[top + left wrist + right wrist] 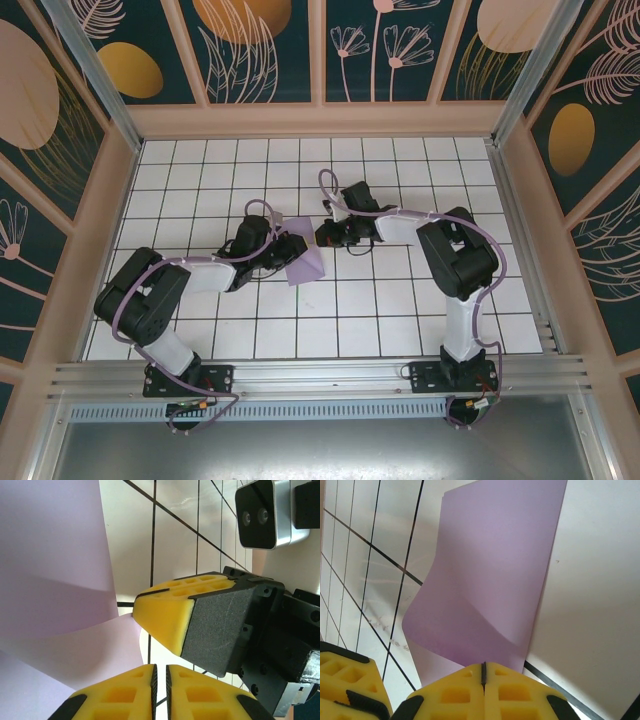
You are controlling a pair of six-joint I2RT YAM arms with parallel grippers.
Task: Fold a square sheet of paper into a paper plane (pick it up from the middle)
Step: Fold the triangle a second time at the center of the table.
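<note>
**Lilac square sheet of paper (495, 580) held by the right jaws**

The right jaws are shut tight. Their two yellow fingers (520, 695) press together with no gap, and the near edge of the paper is pinched between them. From there the paper spreads away from the fingers, plain and smooth. One soft bend runs across it, so it is not flat.

The left jaws are nearly closed too. Their yellow fingers (115, 700) leave only a thin dark slit. I cannot tell if they hold or touch the paper. In the left wrist view the paper lies just beside them, and the tip of a right finger meets the paper's edge. Behind that finger sits a black and silver camera (260, 515).

Seen from above, the paper is between the two jaws, near the middle of the white tiled surface (400, 300). The left jaws are at its left side and the right jaws are at its right side. The left arm (150, 295) and the right arm (455, 255) both bend inward from the near edge.
</note>
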